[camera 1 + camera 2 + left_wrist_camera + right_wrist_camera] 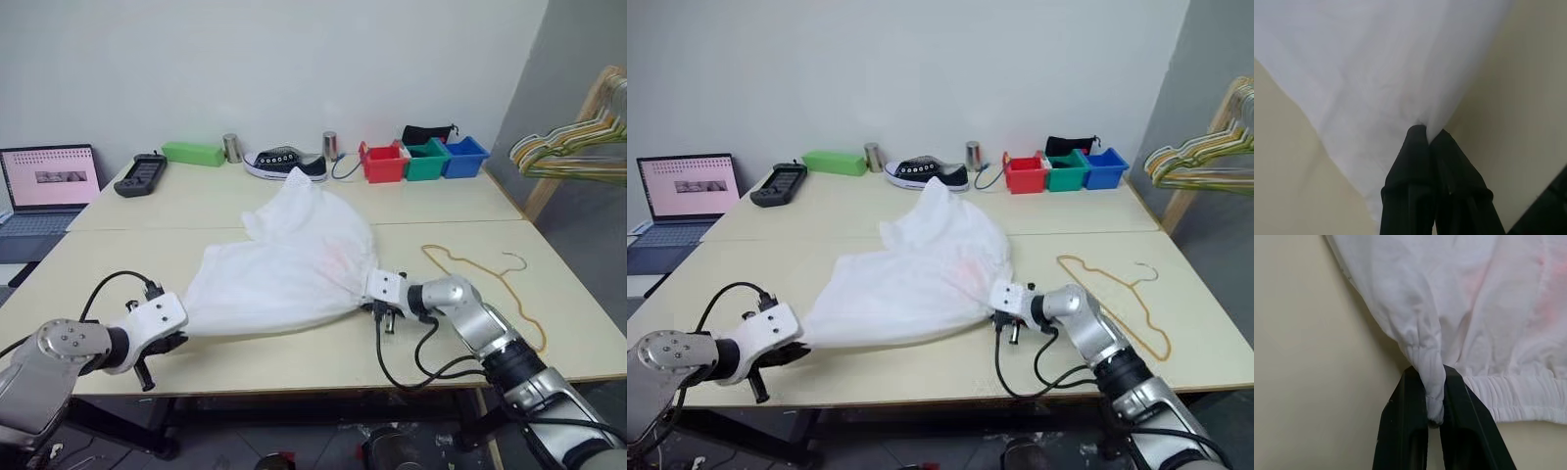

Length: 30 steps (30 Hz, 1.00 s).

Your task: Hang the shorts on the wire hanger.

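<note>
The white shorts (284,264) lie spread across the middle of the table, one part bunched up toward the far side. At their near left corner my left gripper (1427,134) is shut on the cloth. My right gripper (1433,382) is shut on the gathered elastic waistband at the shorts' near right corner; a faint orange-red tint shows through the fabric there. The thin golden-tan wire hanger (490,279) lies flat on the table to the right of the shorts, just beyond my right arm.
At the back of the table stand red, green and blue bins (423,160), a black sneaker (284,163), two metal cans, a green box (193,153) and a black handheld device. A laptop (44,186) is at the left. Coloured hangers (573,147) hang at the right.
</note>
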Each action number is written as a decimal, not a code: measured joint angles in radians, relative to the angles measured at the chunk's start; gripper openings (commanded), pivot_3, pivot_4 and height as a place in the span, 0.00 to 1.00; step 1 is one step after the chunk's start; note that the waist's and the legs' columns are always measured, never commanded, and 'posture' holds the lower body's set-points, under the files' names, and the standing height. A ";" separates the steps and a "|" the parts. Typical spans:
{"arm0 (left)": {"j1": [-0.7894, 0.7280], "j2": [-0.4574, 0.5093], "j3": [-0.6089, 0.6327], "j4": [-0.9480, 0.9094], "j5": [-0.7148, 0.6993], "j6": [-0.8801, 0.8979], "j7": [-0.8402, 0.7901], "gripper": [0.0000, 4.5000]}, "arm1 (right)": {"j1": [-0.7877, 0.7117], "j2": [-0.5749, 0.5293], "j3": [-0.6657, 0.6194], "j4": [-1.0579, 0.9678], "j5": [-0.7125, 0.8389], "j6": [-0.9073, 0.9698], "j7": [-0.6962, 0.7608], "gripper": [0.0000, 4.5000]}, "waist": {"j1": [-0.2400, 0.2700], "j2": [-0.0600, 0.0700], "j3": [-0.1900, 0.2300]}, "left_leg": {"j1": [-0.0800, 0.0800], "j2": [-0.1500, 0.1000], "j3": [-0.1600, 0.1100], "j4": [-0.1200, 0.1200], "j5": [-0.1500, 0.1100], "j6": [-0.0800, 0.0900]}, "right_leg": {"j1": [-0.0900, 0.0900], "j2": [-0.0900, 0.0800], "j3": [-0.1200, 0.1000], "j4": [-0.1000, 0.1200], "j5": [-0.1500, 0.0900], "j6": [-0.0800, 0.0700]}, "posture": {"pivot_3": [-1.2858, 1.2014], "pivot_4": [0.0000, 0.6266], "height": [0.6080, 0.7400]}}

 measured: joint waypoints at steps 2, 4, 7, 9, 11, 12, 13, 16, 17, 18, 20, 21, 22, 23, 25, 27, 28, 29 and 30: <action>0.037 0.013 0.000 -0.038 -0.001 0.007 -0.033 0.00 | 0.002 -0.004 0.000 -0.021 -0.002 0.018 -0.006 0.08 | 0.005 0.000 -0.001 | 0.000 0.000 0.001 0.000 0.000 0.000 | 0.000 0.000 0.001 0.000 0.002 0.003 | 0.47 0.02 1.00; 0.061 0.024 0.000 -0.056 0.003 -0.004 -0.058 0.00 | 0.011 -0.016 0.000 -0.031 -0.003 0.024 -0.006 0.08 | 0.015 -0.001 -0.001 | 0.000 0.001 0.001 0.000 0.003 0.005 | 0.000 0.002 0.000 0.002 0.002 0.003 | 0.47 0.02 1.00; 0.041 0.024 -0.010 -0.042 0.030 -0.037 -0.062 0.00 | 0.024 -0.028 -0.003 -0.066 0.009 0.060 0.008 0.08 | 0.025 -0.001 -0.001 | 0.000 0.001 0.002 0.000 0.002 0.004 | 0.000 0.003 0.001 0.012 -0.001 0.003 | 0.47 0.03 1.00; -0.013 0.022 -0.031 -0.006 0.061 -0.069 -0.054 0.00 | 0.038 -0.043 -0.003 -0.110 0.023 0.101 0.042 0.08 | 0.036 -0.001 -0.001 | 0.000 0.004 0.001 -0.001 0.002 0.003 | -0.001 0.006 -0.002 0.013 -0.003 0.000 | 0.46 0.03 1.00; -0.055 0.022 -0.043 0.034 0.088 -0.102 -0.051 0.00 | 0.059 -0.078 0.002 -0.181 0.052 0.152 0.099 0.08 | 0.043 -0.001 -0.001 | 0.000 0.006 0.000 -0.001 0.001 0.003 | -0.001 0.007 -0.005 0.013 -0.006 -0.004 | 0.46 0.03 1.00; -0.070 0.022 -0.050 0.049 0.094 -0.112 -0.057 0.00 | 0.076 -0.109 0.010 -0.231 0.069 0.176 0.140 0.08 | 0.045 -0.001 -0.001 | 0.000 0.007 0.000 -0.001 0.001 0.003 | 0.000 0.007 -0.006 0.013 -0.008 -0.007 | 0.46 0.03 1.00; -0.079 0.021 -0.059 0.062 0.097 -0.124 -0.064 0.00 | 0.091 -0.139 0.017 -0.275 0.087 0.198 0.179 0.08 | 0.046 -0.001 -0.001 | 0.000 0.007 0.000 -0.001 0.001 0.002 | 0.000 0.007 -0.007 0.013 -0.008 -0.008 | 0.46 0.03 1.00; -0.096 0.021 -0.085 0.090 0.102 -0.149 -0.083 0.00 | 0.117 -0.186 0.029 -0.366 0.121 0.247 0.242 0.08 | 0.045 -0.001 0.000 | 0.000 0.009 0.001 -0.001 0.001 0.002 | 0.000 0.006 -0.008 0.013 -0.008 -0.008 | 0.45 0.04 1.00; -0.107 0.021 -0.094 0.105 0.107 -0.162 -0.087 0.00 | 0.122 -0.199 0.032 -0.398 0.133 0.271 0.259 0.08 | 0.044 -0.001 0.000 | 0.000 0.011 0.003 -0.001 0.000 0.001 | -0.001 0.006 -0.009 0.013 -0.008 -0.008 | 0.45 0.04 1.00; -0.115 0.021 -0.101 0.113 0.111 -0.169 -0.091 0.00 | 0.126 -0.206 0.033 -0.422 0.142 0.292 0.268 0.08 | 0.044 -0.001 0.000 | 0.001 0.013 0.004 -0.001 -0.001 -0.002 | -0.001 0.006 -0.010 0.013 -0.009 -0.009 | 0.45 0.04 1.00; -0.123 0.021 -0.108 0.128 0.116 -0.181 -0.107 0.00 | 0.127 -0.207 0.034 -0.442 0.161 0.322 0.274 0.08 | 0.042 -0.001 0.000 | 0.001 0.015 0.005 -0.001 -0.003 -0.004 | -0.001 0.006 -0.012 0.012 -0.009 -0.009 | 0.45 0.03 1.00; -0.124 0.021 -0.111 0.131 0.118 -0.184 -0.111 0.00 | 0.127 -0.205 0.034 -0.442 0.164 0.325 0.271 0.08 | 0.041 -0.001 0.000 | 0.002 0.015 0.005 -0.001 -0.003 -0.004 | -0.001 0.006 -0.012 0.012 -0.009 -0.009 | 0.45 0.03 1.00; -0.123 0.021 -0.117 0.131 0.121 -0.187 -0.121 0.00 | 0.127 -0.201 0.036 -0.437 0.163 0.329 0.260 0.08 | 0.040 -0.001 0.000 | 0.002 0.015 0.005 -0.001 -0.003 -0.004 | -0.004 0.006 -0.013 0.012 -0.009 -0.009 | 0.45 0.03 1.00; -0.120 0.021 -0.120 0.132 0.123 -0.189 -0.127 0.00 | 0.125 -0.193 0.036 -0.429 0.163 0.334 0.250 0.08 | 0.039 -0.002 0.000 | 0.002 0.016 0.005 -0.001 -0.003 -0.004 | -0.004 0.006 -0.013 0.012 -0.009 -0.009 | 0.45 0.03 1.00; -0.112 0.021 -0.123 0.140 0.129 -0.198 -0.131 0.05 | 0.122 -0.172 0.043 -0.410 0.164 0.345 0.231 0.12 | 0.038 -0.001 0.000 | 0.002 0.016 0.005 -0.001 -0.003 -0.004 | -0.005 0.006 -0.013 0.012 -0.009 -0.009 | 0.45 0.03 1.00; -0.112 0.021 -0.124 0.151 0.134 -0.212 -0.137 0.13 | 0.120 -0.166 0.046 -0.407 0.167 0.356 0.230 0.20 | 0.038 -0.001 0.000 | 0.001 0.016 0.005 -0.001 -0.003 -0.004 | -0.005 0.006 -0.013 0.012 -0.009 -0.009 | 0.45 0.02 1.00; -0.112 0.021 -0.124 0.159 0.136 -0.218 -0.142 0.16 | 0.118 -0.167 0.046 -0.408 0.168 0.363 0.233 0.23 | 0.038 -0.002 0.000 | 0.002 0.016 0.005 -0.001 -0.003 -0.004 | -0.004 0.006 -0.013 0.012 -0.009 -0.009 | 0.45 0.02 1.00; -0.113 0.022 -0.124 0.174 0.139 -0.229 -0.147 0.23 | 0.118 -0.171 0.046 -0.413 0.173 0.372 0.236 0.31 | 0.038 -0.002 0.000 | 0.001 0.016 0.005 -0.001 -0.003 -0.004 | -0.004 0.006 -0.013 0.012 -0.009 -0.009 | 0.45 0.02 1.00; -0.117 0.022 -0.124 0.184 0.139 -0.237 -0.150 0.26 | 0.118 -0.176 0.046 -0.420 0.181 0.382 0.242 0.35 | 0.039 -0.002 -0.001 | 0.001 0.016 0.005 -0.001 -0.002 -0.003 | -0.004 0.006 -0.013 0.012 -0.009 -0.009 | 0.45 0.02 1.00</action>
